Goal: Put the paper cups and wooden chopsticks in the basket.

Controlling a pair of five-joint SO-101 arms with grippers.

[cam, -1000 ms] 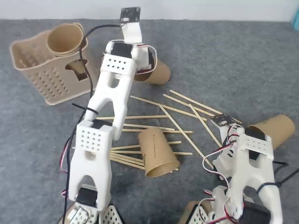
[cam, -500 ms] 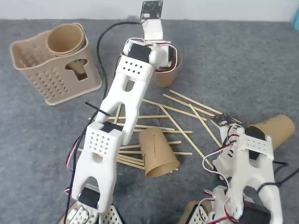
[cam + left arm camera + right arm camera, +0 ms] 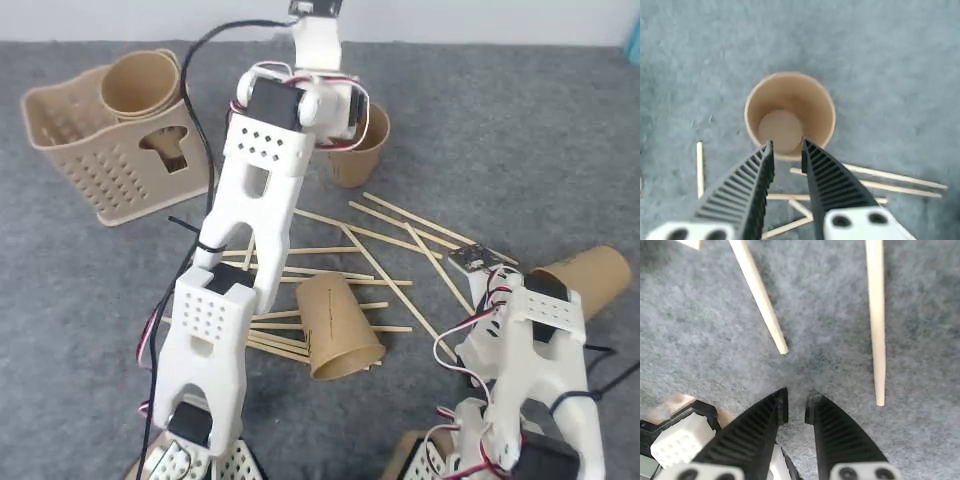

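The left arm point(image 3: 255, 190) stretches across the grey carpeted worktop point(image 3: 520, 120) to an upright paper cup point(image 3: 360, 150) that stands mouth up, just past the scattered wooden chopsticks point(image 3: 400, 225). In the left wrist view, the left hand point(image 3: 788, 144) hangs over this upright paper cup point(image 3: 790, 115). Its fingers point(image 3: 752, 185) are pressed nearly together with a thin slit between the tips, which sit over the cup's near rim. The cup's round bottom shows inside, and a few chopsticks point(image 3: 890, 177) lie on the carpet just beside it.

The basket point(image 3: 110, 165) sits at the far left corner of the worktop, well apart from the upright cup. Nested paper cups point(image 3: 140, 85) are already in it, leaning mouth up against its back wall.

A tipped paper cup point(image 3: 335, 325) lies on its side in the middle, on top of several chopsticks, with its mouth towards the arms' bases. A second lying paper cup point(image 3: 590, 275) rests at the right edge, touching the right arm point(image 3: 530, 340).

The right arm is folded low near its base. The right hand point(image 3: 796, 400) points down at the carpet, its fingers point(image 3: 747, 432) pressed close with a narrow gap at the tips. Two chopstick ends lie near it without touching it, a slanted chopstick point(image 3: 760, 295) and a straighter chopstick point(image 3: 876, 315).
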